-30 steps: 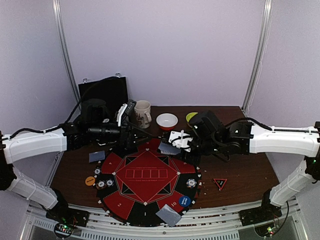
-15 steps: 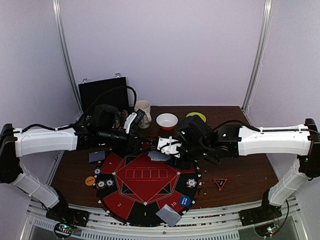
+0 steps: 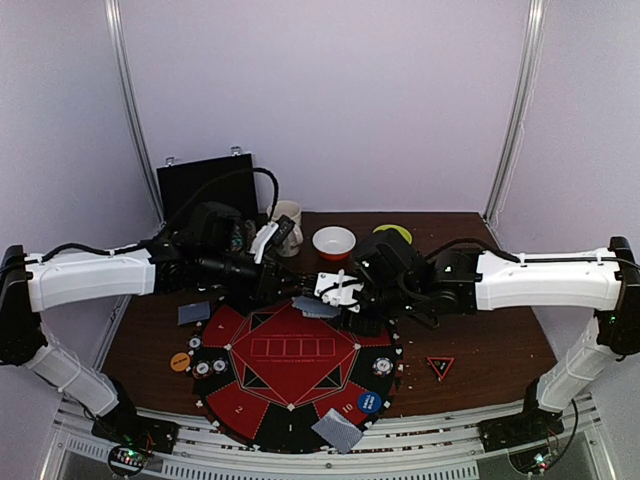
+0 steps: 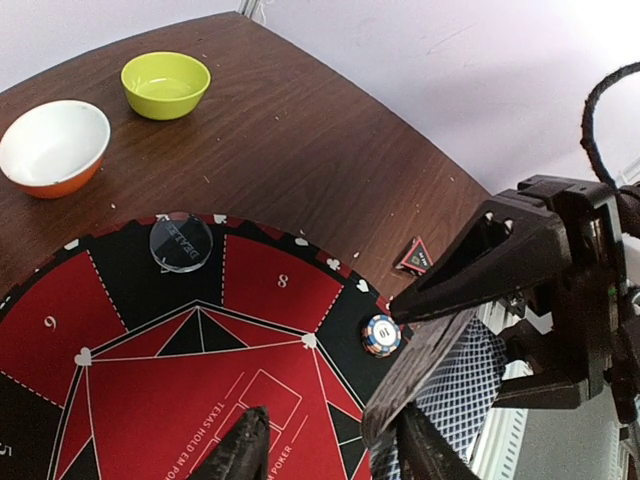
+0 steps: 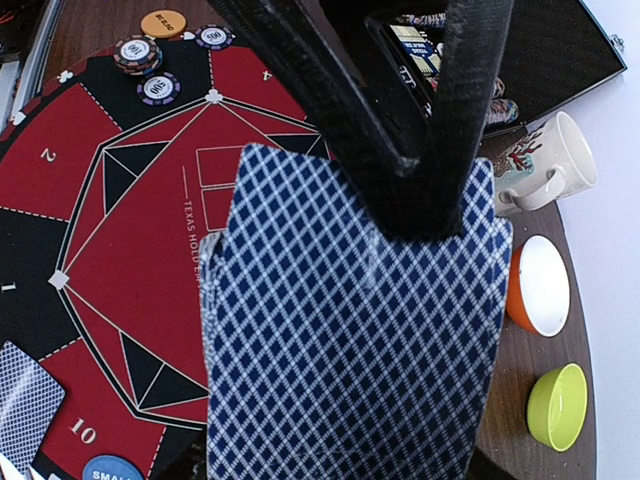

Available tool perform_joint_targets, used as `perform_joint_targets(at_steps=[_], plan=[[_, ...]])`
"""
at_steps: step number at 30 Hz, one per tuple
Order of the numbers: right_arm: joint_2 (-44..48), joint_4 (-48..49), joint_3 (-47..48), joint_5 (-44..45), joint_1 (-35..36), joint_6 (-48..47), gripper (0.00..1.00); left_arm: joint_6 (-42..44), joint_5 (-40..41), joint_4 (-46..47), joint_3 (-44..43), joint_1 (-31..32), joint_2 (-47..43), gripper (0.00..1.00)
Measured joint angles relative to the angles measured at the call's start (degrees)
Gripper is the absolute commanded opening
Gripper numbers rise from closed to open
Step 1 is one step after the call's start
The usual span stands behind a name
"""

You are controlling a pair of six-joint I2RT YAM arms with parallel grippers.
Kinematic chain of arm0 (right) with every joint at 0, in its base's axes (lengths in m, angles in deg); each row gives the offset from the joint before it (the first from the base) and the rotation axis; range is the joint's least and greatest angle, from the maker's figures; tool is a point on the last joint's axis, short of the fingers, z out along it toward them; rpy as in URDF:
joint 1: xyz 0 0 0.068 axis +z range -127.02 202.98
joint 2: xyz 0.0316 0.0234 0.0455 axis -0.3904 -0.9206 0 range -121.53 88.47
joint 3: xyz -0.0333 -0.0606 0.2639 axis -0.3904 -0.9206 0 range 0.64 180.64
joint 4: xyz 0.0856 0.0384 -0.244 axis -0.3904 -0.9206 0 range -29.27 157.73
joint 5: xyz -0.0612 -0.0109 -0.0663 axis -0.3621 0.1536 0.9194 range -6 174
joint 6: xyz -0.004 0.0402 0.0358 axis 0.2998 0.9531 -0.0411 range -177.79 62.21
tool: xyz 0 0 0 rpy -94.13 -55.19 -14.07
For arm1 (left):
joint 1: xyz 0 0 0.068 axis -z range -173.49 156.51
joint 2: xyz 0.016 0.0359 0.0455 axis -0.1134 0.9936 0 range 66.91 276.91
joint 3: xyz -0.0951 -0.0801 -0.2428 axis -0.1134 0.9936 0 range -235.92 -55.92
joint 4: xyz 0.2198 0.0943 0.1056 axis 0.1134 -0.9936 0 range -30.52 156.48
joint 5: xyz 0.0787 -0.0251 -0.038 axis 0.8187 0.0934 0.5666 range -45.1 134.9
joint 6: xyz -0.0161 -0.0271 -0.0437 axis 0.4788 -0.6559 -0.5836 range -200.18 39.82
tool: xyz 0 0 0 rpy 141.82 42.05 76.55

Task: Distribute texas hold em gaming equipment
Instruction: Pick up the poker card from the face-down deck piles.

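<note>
Playing cards — small stack, backs in a blue-and-white diamond lattice. The stack is pinched at 1 edge by the right gripper and held above the mat near its 12 o'clock rim. Left gripper — fingers apart, bare mat between them, just beside the stack. Loose cards lie at 5 o'clock on the rim, with more cards off-mat at 10 o'clock.

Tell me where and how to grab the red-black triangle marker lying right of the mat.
Come straight down from above and pinch the triangle marker across its outline, one finger on a straight edge, the other at the opposite corner. It lies flat and thin on the bare table, apart from the mat, so a sideways approach would probably find nothing to catch.
</note>
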Motion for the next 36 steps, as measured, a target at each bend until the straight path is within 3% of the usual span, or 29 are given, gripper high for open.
perform_joint_targets(at_steps=[5,10,25,31,34,36], plan=[[0.0,0.0,0.0,0.0,0.0,-0.1,0.55,0.3,-0.5,-0.5,0.0,0.0,-0.7,0.39],[0.0,0.0,0.0,0.0,0.1,-0.3,0.55,0.5,-1.7,-0.4,0.1,-0.1,-0.9,0.44],[0.0,0.0,0.0,0.0,0.1,-0.5,0.55,0.8,-3.5,-0.6,3.0,-0.1,-4.9,0.23],[0.0,0.0,0.0,0.1,0.1,-0.5,0.55,0.6,-4.9,-1.0,3.7,-0.1,-4.8,0.12],[0.0,0.0,0.0,0.2,0.1,-0.5,0.55,0.5,-5.7,-1.0,3.8,-0.1,-4.5,0.00],[0.0,0.0,0.0,0.2,0.1,-0.6,0.55,0.3,-6.4,-1.0,3.8,-0.1,-4.2,0.00]])
